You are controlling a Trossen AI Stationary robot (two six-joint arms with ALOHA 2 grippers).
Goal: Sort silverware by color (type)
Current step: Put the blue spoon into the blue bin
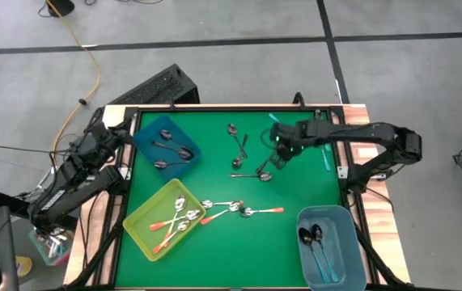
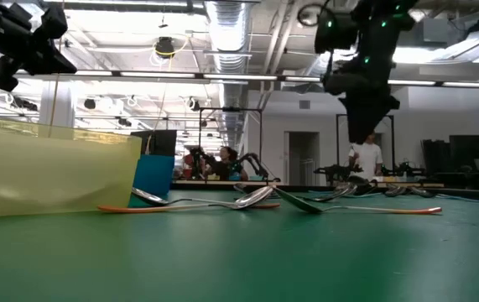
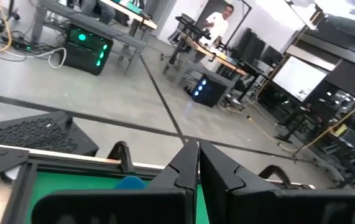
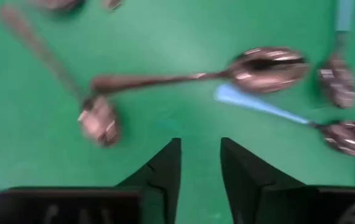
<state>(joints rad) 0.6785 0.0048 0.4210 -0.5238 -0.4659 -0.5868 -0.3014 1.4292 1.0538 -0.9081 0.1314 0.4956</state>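
Green felt covers the work table, which stands on a grey concrete floor crossed by dark seams. At the far left, off the mat's edge, the left gripper waits with its two dark fingers pressed together and nothing between them. Just inside that edge a dark blue rectangular plastic bin holds several all dark grey metal spoons. Nearer the front, a translucent yellow-green plastic bin sits tilted on the mat and contains silver spoons with orange-red handles; more spoons of that kind lie loose on the felt just right of it, spreading toward the table's middle. Behind those, around the centre, loose dark grey spoons are scattered, some touching one another. The right gripper hangs over this patch, its fingers part open with bare green felt showing in the gap and no spoon held. Below it lie a dark grey spoon and two spoons with pale blue handles. At the front right corner a light blue plastic bin holds dark spoons with teal-blue handles. A single teal-blue piece lies near the right edge; what it is cannot be made out.
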